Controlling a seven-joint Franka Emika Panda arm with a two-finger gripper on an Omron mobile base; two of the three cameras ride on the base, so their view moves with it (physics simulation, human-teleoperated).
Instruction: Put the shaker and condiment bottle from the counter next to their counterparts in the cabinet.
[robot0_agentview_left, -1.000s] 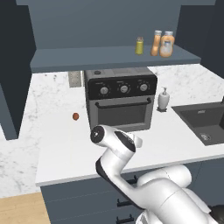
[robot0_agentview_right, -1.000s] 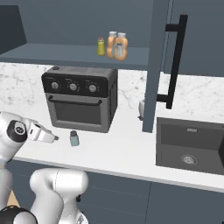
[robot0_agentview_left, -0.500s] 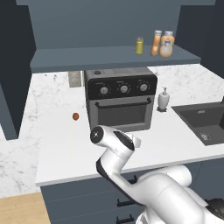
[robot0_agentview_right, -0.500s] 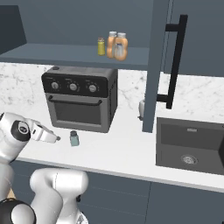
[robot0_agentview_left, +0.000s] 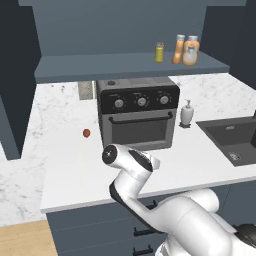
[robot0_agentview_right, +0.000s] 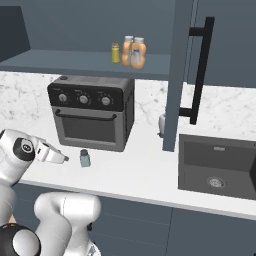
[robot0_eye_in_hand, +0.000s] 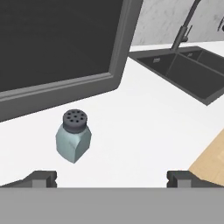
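Note:
The pale blue-grey shaker (robot0_agentview_right: 85, 158) (robot0_eye_in_hand: 73, 141) stands upright on the white counter (robot0_agentview_right: 140, 170), just in front of the toaster oven. My gripper (robot0_agentview_right: 63, 159) (robot0_eye_in_hand: 111, 179) is low over the counter, a short way left of the shaker. It is open and holds nothing. In the hand view the shaker sits ahead of the fingertips (robot0_eye_in_hand: 41, 178), left of centre. On the cabinet shelf (robot0_agentview_left: 100, 67) a yellow-green shaker (robot0_agentview_left: 159, 52) (robot0_agentview_right: 116, 52) stands left of two orange condiment bottles (robot0_agentview_left: 179, 48) (robot0_agentview_left: 190, 50) (robot0_agentview_right: 128, 50) (robot0_agentview_right: 138, 53) set side by side.
A black toaster oven (robot0_agentview_left: 137, 112) (robot0_agentview_right: 92, 117) sits under the shelf. A soap dispenser (robot0_agentview_left: 186, 113) and a dark sink (robot0_agentview_left: 232, 137) (robot0_agentview_right: 217, 165) lie to its right. An open cabinet door (robot0_agentview_right: 179, 75) with a black handle hangs over the counter. A small reddish thing (robot0_agentview_left: 86, 133) lies left of the oven.
My gripper has edged a little toward the shaker and has stayed open. The shaker and the things on the shelf have not moved.

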